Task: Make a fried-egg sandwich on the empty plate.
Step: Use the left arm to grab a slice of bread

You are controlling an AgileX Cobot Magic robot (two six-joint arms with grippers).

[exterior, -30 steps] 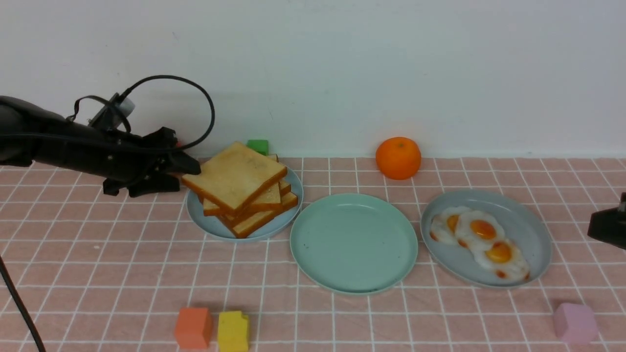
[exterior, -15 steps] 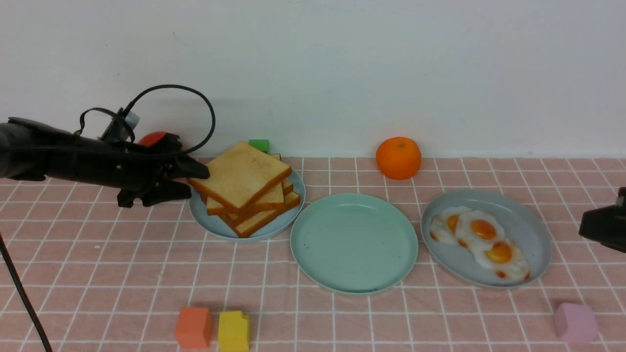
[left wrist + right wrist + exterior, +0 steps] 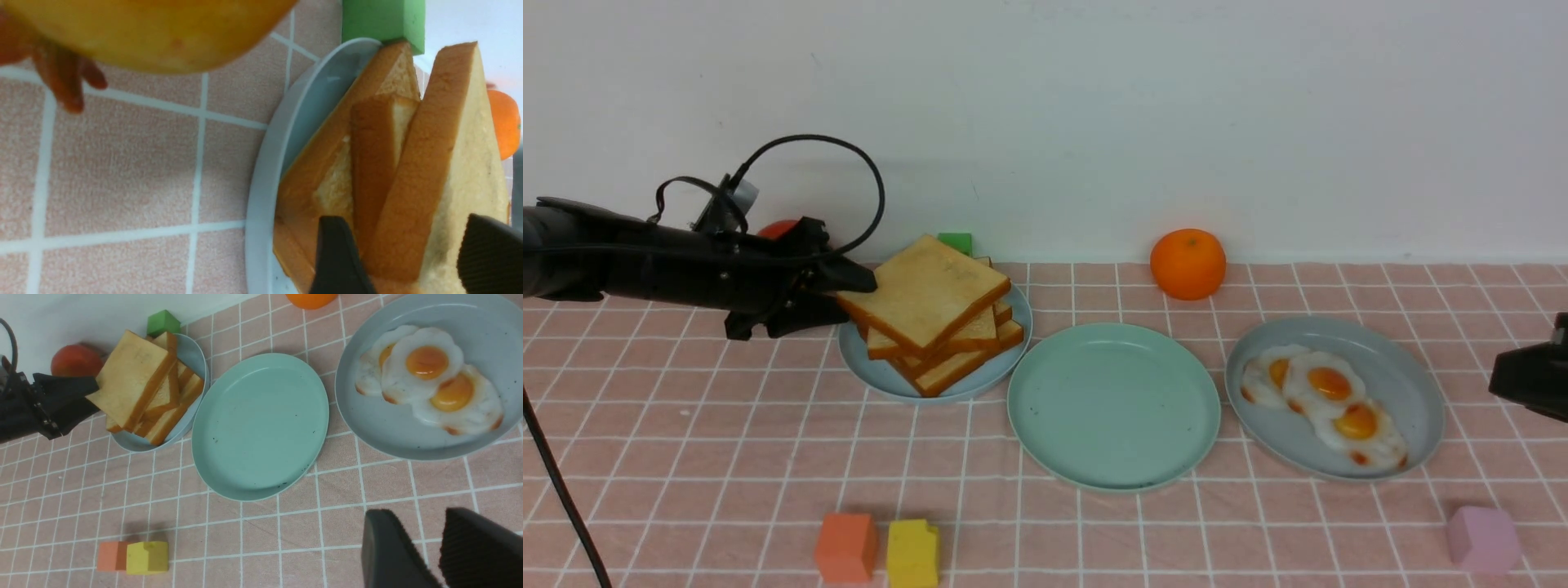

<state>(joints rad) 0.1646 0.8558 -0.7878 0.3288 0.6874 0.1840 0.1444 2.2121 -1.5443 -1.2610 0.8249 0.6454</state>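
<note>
A pink-tiled cloth with white lines covers the counter (image 3: pixel 727 457), which ends at a plain white wall (image 3: pixel 1094 98). An orange (image 3: pixel 1187 263) and a small green block (image 3: pixel 953 243) sit near the wall, well apart. A red round fruit (image 3: pixel 778 229) is partly hidden. Along the near edge, an orange cube (image 3: pixel 846 547) stands just beside a notched yellow block (image 3: pixel 912 553), and a lilac cube (image 3: pixel 1484 538) stands far to the right.
</note>
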